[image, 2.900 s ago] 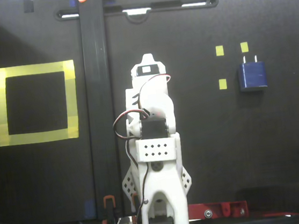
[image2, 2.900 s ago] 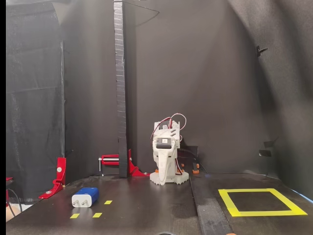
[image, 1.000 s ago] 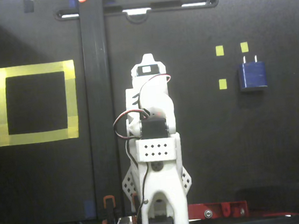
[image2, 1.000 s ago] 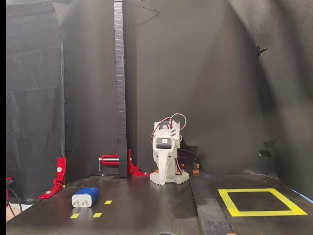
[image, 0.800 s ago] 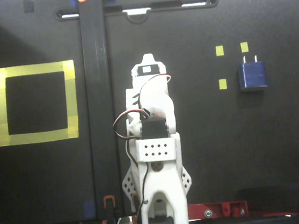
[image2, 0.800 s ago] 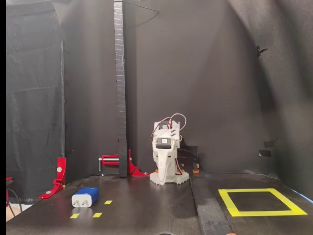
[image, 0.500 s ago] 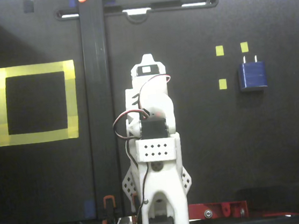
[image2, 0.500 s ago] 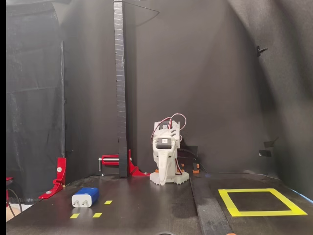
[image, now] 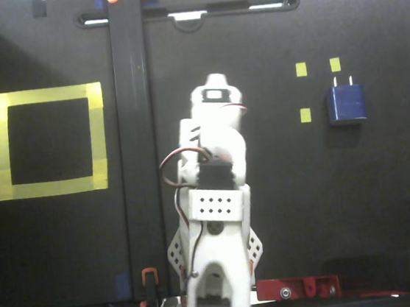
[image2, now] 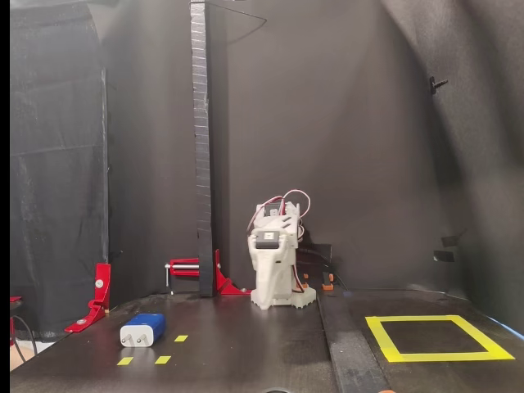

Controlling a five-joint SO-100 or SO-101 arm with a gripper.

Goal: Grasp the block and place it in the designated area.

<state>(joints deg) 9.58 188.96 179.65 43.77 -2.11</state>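
Black matte tabletop (image: 329, 206) everywhere, so the coloured bits really pop. Using the white arm (image: 214, 197) as the landmark: in the top-down fixed view it sits folded up in the lower middle, red and black wires looping over its servos, leaning a touch toward the right of the picture. The gripper (image: 214, 86) is tucked at the top end of the folded arm, and honestly I can't tell whether its fingers are spread or pressed together, since it's all one white blob from above and just as unclear in the front fixed view (image2: 268, 246). It's holding nothing that I can see.

The block (image: 346, 102), a dark-blue charger-plug thing, lies flat on the tabletop well off to the right of the arm in the top-down view, its two silver prongs pointing at the far edge. In the front view the block (image2: 143, 330) shows up to the left of the arm and nearer the camera, pale prong end facing us. Three small yellow tape squares (image: 301, 69) are visible just beside it, between it and the arm.

The designated area (image: 99, 136), a big yellow tape frame around bare black surface, is on the opposite side of the arm, well apart from the plug, with a black bar lying flat between frame and arm. From the front, the frame (image2: 385, 337) lies right of the arm. Red clamps (image2: 192, 270) sit beside an upright post's foot, left of the arm there.
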